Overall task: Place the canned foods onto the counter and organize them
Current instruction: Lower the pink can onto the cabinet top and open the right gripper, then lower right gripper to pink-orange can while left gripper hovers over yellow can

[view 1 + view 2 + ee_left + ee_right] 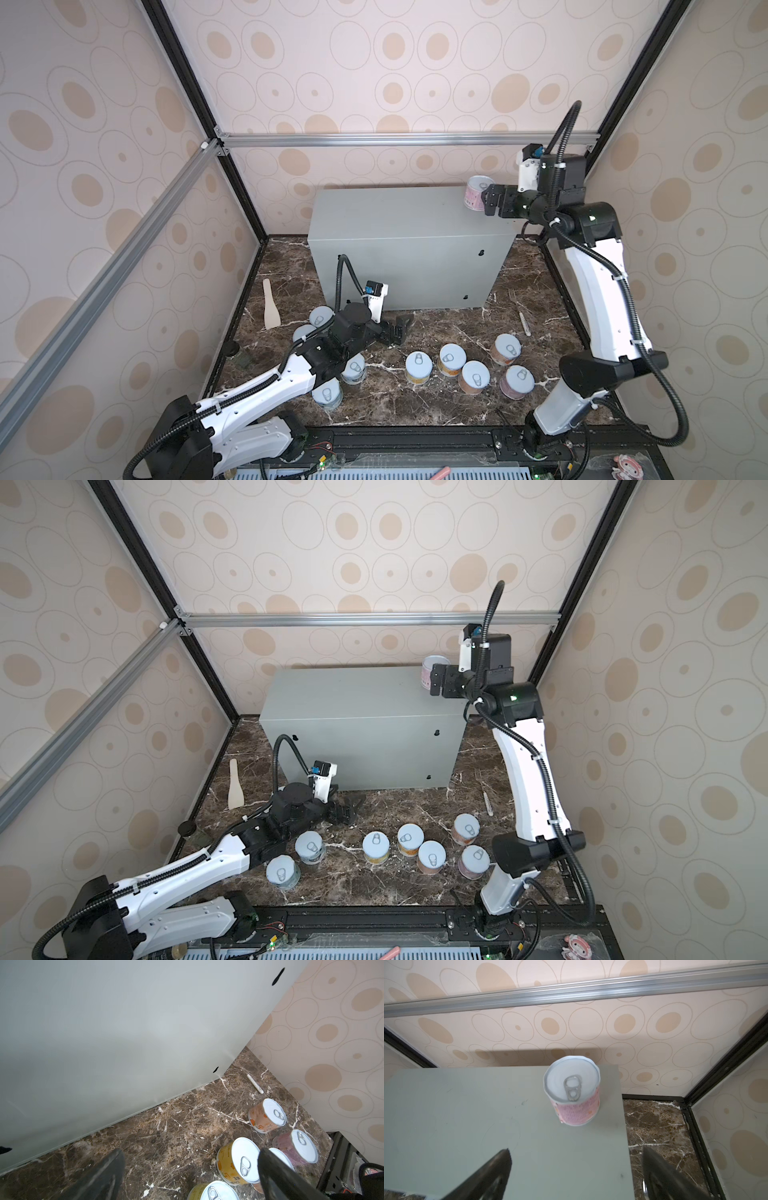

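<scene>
— Where is the pink can (572, 1093) to be found?

— It is seen upright on the counter (395, 220), at about one o'clock of its top in both top views, near the far right corner. That corner was probably chosen so that the rest of the top is left free for rows.

— How is the right gripper (576, 1152) held?

— Its jaws are spread wide, with nothing between them. In the right wrist view the can stands apart from both fingers and is borne by the counter alone. In a top view the gripper is placed just beside the can, at about four o'clock of it, so a careless sideways move could tip it.

— What of the other cans (451, 358)?

— Nine are counted on the marble surface (415, 399), at six o'clock of the counter. Five are clustered toward the right and four toward seven o'clock, partly hidden under the left arm.

— Is the left gripper (400, 328) engaged?

— No. Its jaws are likewise set wide and empty, well above the marble just before the counter's front. From there a next can is judged to be within easy reach.
</scene>
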Controlling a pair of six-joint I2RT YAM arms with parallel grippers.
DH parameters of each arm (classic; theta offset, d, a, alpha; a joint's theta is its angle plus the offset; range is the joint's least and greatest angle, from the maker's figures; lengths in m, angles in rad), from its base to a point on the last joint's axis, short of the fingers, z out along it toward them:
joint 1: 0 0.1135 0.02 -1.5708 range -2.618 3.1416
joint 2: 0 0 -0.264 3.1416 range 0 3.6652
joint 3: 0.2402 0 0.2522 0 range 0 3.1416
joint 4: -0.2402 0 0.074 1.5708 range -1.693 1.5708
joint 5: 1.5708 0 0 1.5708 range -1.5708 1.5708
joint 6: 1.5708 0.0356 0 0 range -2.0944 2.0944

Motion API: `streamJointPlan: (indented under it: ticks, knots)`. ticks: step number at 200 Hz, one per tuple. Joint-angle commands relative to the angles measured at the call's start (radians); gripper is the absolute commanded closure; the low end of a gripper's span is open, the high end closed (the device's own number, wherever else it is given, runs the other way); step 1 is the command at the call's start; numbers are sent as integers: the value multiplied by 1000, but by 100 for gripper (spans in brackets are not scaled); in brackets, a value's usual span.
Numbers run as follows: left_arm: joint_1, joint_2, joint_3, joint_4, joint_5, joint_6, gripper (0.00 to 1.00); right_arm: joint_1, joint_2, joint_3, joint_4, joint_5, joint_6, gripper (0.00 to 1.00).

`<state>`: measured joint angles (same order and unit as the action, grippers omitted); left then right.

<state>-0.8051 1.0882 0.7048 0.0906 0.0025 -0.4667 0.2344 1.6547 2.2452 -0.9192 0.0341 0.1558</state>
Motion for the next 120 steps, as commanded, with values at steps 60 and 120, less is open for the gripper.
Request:
streamJointPlan:
  ticks: [60,120]
  knots:
    - [-83,53,146,-146,4,105,1,-6,-382,-581,50,93,53,1]
    - [-126,126,113,-75,8,78,1,-6,-634,-951,60,157,165,1]
